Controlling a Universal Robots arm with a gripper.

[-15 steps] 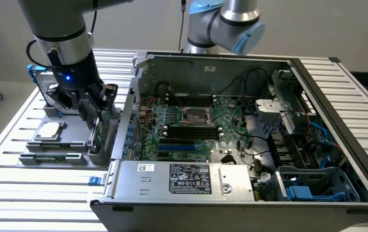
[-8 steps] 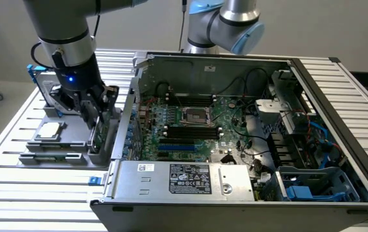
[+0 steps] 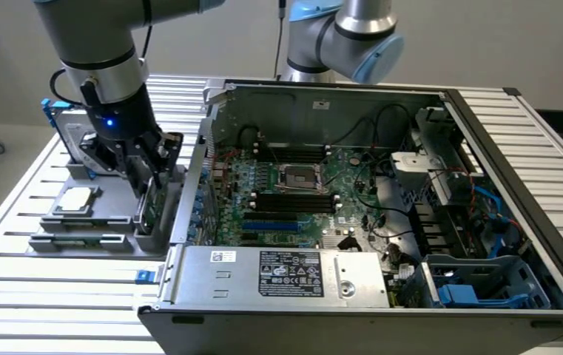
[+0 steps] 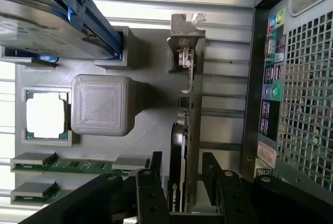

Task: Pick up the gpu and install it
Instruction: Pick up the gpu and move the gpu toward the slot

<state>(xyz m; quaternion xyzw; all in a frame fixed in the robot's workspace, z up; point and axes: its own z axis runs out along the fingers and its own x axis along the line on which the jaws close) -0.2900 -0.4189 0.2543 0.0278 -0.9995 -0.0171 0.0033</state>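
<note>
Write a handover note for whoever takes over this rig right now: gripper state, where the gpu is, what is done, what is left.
The gripper is open, with a jaw on either side of the gpu and apparently not clamped.
The gpu stands on edge in the grey parts holder, beside the open computer case.
Done: the gripper is lined up on the gpu.
Left: grip, lift, install in the computer case.

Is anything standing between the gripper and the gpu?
Nothing visible does. The gpu stands on edge in the gray holder, and the open gripper straddles it, one finger at each face.
</note>
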